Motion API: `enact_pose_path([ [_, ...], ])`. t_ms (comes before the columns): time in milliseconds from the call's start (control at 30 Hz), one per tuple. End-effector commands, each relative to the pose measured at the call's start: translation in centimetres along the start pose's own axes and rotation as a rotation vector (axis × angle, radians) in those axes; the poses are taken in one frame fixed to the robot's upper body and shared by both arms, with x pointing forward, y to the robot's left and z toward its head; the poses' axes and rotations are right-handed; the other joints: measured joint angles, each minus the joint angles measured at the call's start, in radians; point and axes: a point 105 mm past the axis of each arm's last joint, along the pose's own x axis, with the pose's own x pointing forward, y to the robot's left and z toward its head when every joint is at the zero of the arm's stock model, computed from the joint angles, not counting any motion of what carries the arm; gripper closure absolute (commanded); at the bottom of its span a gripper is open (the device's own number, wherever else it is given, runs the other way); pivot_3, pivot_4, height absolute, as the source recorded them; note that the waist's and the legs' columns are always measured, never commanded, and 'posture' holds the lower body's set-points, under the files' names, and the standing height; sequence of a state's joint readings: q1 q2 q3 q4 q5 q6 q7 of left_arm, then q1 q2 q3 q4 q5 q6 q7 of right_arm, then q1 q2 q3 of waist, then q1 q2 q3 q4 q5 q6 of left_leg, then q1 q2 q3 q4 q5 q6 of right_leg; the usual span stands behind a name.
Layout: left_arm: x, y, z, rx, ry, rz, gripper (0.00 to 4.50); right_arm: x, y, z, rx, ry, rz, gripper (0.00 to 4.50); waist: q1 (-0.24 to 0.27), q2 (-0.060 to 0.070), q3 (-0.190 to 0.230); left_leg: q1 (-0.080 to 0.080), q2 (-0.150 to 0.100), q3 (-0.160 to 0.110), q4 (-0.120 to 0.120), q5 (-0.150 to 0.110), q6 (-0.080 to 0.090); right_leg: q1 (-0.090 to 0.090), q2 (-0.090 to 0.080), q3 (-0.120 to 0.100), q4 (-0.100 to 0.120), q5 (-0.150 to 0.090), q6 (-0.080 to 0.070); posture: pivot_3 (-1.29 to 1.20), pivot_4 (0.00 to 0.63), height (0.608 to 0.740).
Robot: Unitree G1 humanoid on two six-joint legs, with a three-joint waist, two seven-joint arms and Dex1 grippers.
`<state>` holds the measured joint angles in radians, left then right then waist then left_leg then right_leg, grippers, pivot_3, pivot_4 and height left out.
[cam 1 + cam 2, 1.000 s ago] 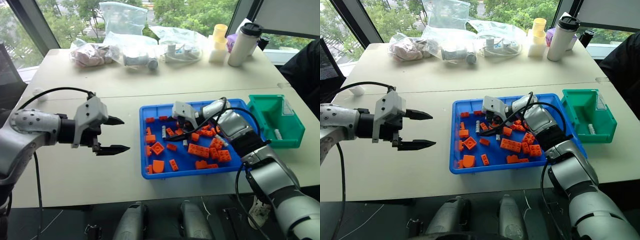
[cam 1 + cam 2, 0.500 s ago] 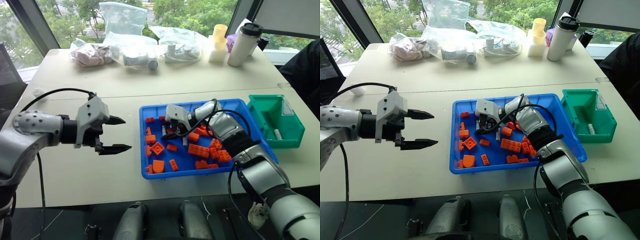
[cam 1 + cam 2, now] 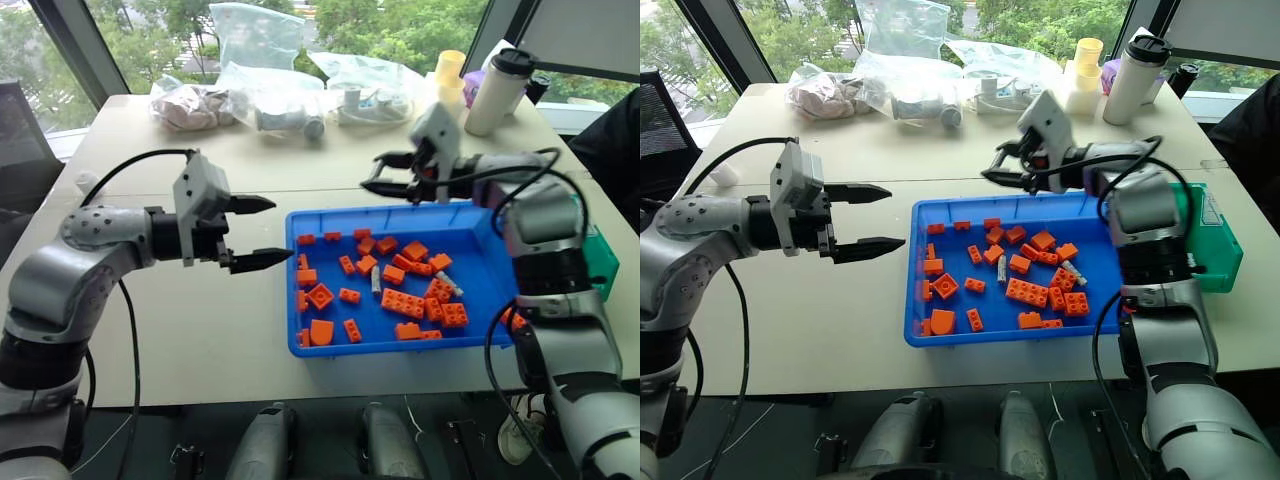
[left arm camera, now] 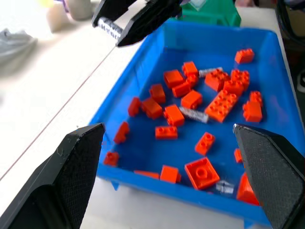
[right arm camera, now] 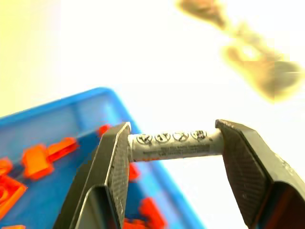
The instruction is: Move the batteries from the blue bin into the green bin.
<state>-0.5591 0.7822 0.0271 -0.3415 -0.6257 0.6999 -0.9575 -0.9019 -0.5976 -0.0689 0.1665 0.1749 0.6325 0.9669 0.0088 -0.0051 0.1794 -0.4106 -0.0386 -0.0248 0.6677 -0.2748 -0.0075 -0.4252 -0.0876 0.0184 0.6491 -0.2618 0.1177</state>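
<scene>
An office-like test room or lab, set up at a pale beige table [image 3: 250,330] beside large windows. Across the top of the frame, dark slanted window frames [image 3: 70,50] cut the glass, and green treetops [image 3: 400,25] show outside, so the room sits above ground level. Along the table's far edge lie clear plastic bags [image 3: 260,40] of small parts. In the upper right stand a white travel tumbler with a black lid [image 3: 497,88] and a pale yellow container [image 3: 449,68]. A black office chair [image 3: 25,140] shows at the left edge. At centre, a blue sorting tray [image 3: 330,345] holds orange toy bricks [image 3: 408,300].
</scene>
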Motion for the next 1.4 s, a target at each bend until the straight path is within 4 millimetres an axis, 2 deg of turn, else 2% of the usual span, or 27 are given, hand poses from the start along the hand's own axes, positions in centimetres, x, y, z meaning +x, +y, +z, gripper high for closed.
enact_pose_path([
  [33, 2.0, -0.3, 1.4, 0.044, -0.083, -0.060, 0.00, -6.5, -4.6, -0.6, 0.056, 0.015, -0.339, 2.29, 0.006, 0.000, 0.000, 0.000, 0.000, 0.000, 0.000, 0.000, 0.000, 0.000, 0.000, 0.000, 0.000, 0.000, 0.000, 0.00, 0.150, 0.740],
  [167, 4.1, 0.0, 2.0, 0.050, -0.151, -0.100, 0.00, -13.0, -7.5, -2.8, 0.093, 0.097, -0.614, 2.29, 0.002, 0.000, 0.000, 0.000, -0.001, 0.002, 0.000, 0.000, 0.001, 0.001, 0.000, 0.001, -0.001, 0.000, 0.000, 0.00, 0.150, 0.740],
  [300, 5.9, -0.8, 2.1, 0.066, -0.183, -0.172, 0.00, -16.7, -7.7, -5.4, 0.137, 0.191, -0.739, 2.29, -0.020, 0.001, -0.001, 0.002, 0.001, 0.005, -0.001, -0.003, 0.005, 0.000, 0.001, 0.003, 0.000, 0.000, 0.000, 0.00, 0.150, 0.740],
  [467, 7.3, -1.0, 2.4, 0.065, -0.222, -0.218, 0.00, -17.9, -7.0, -7.2, 0.204, 0.228, -0.801, 2.29, -0.029, 0.001, -0.001, 0.003, 0.003, 0.006, 0.000, -0.002, 0.005, 0.000, 0.002, 0.005, 0.001, 0.000, 0.000, 0.00, 0.150, 0.740],
  [700, 8.0, -1.0, 2.2, 0.074, -0.227, -0.236, 0.00, -18.6, -7.3, -9.4, 0.317, 0.265, -0.897, 2.29, -0.018, 0.001, -0.001, 0.002, 0.002, 0.006, 0.000, -0.002, 0.005, 0.001, 0.002, 0.005, 0.001, 0.000, 0.000, 0.00, 0.150, 0.740],
  [767, 7.9, -0.9, 2.1, 0.076, -0.223, -0.232, 0.00, -18.4, -7.3, -9.5, 0.317, 0.263, -0.892, 1.21, -0.018, 0.001, -0.001, 0.002, 0.002, 0.006, 0.000, -0.002, 0.005, 0.001, 0.002, 0.005, 0.001, 0.000, 0.000, 0.00, 0.150, 0.740],
  [800, 7.8, -0.7, 1.9, 0.075, -0.217, -0.225, 0.00, -18.4, -7.3, -9.5, 0.317, 0.263, -0.891, 0.84, -0.019, 0.001, -0.001, 0.002, 0.002, 0.006, 0.000, -0.002, 0.005, 0.001, 0.002, 0.005, 0.001, 0.000, 0.000, 0.00, 0.150, 0.740],
  [833, 7.8, -0.6, 1.7, 0.076, -0.207, -0.218, 0.00, -18.3, -7.4, -9.4, 0.312, 0.258, -0.890, 0.21, -0.019, 0.001, -0.001, 0.002, 0.002, 0.006, 0.000, -0.002, 0.005, 0.001, 0.002, 0.005, 0.001, 0.000, 0.000, 0.00, 0.150, 0.740],
  [867, 7.7, -0.5, 1.5, 0.078, -0.199, -0.211, 0.00, -18.3, -7.4, -9.3, 0.311, 0.251, -0.891, 0.07, -0.020, 0.001, -0.001, 0.002, 0.002, 0.006, 0.000, -0.002, 0.006, 0.001, 0.002, 0.005, 0.001, 0.000, 0.000, 0.00, 0.150, 0.740],
  [1000, 7.2, 0.0, 1.0, 0.082, -0.178, -0.190, 0.00, -17.3, -7.4, -7.6, 0.265, 0.202, -0.838, 0.07, -0.022, 0.001, -0.001, 0.002, 0.002, 0.006, 0.000, -0.003, 0.006, 0.001, 0.002, 0.005, 0.001, 0.000, 0.000, 0.00, 0.150, 0.740],
  [1067, 6.4, 0.1, 0.8, 0.086, -0.155, -0.178, 0.00, -15.7, -6.5, -6.4, 0.201, 0.187, -0.732, 0.07, -0.023, 0.001, -0.001, 0.002, 0.002, 0.006, 0.000, -0.003, 0.006, 0.001, 0.002, 0.005, 0.001, 0.000, 0.000, 0.00, 0.150, 0.740],
  [1133, 5.3, 0.0, 0.5, 0.087, -0.118, -0.177, 0.00, -12.9, -3.8, -4.9, 0.137, 0.157, -0.511, 0.07, -0.030, 0.001, -0.001, 0.002, 0.003, 0.006, 0.000, -0.003, 0.006, 0.001, 0.004, 0.005, 0.001, 0.000, 0.000, 0.00, 0.150, 0.740],
  [1233, 3.3, -0.9, -0.4, 0.099, -0.026, -0.195, 0.00, -9.4, 2.2, -4.3, 0.109, 0.164, -0.115, 0.07, -0.033, 0.001, -0.001, 0.003, 0.005, 0.005, -0.001, -0.003, 0.006, 0.000, 0.006, 0.006, 0.000, 0.000, 0.000, 0.00, 0.150, 0.740],
  [1300, 2.1, -1.5, -0.8, 0.099, 0.033, -0.206, 0.00, -8.0, 5.6, -4.6, 0.104, 0.194, 0.095, 0.07, -0.028, 0.001, -0.001, 0.003, 0.005, 0.004, 0.000, -0.003, 0.006, 0.000, 0.006, 0.005, 0.000, 0.000, 0.000, 0.00, 0.150, 0.740],
  [1400, 0.7, -2.2, -1.4, 0.109, 0.110, -0.208, 0.00, -6.7, 8.2, -5.6, 0.085, 0.234, 0.289, 0.07, -0.017, 0.000, 0.000, 0.002, 0.005, 0.004, 0.001, -0.003, 0.006, 0.002, 0.005, 0.005, 0.000, 0.000, 0.000, 0.00, 0.150, 0.740],
])
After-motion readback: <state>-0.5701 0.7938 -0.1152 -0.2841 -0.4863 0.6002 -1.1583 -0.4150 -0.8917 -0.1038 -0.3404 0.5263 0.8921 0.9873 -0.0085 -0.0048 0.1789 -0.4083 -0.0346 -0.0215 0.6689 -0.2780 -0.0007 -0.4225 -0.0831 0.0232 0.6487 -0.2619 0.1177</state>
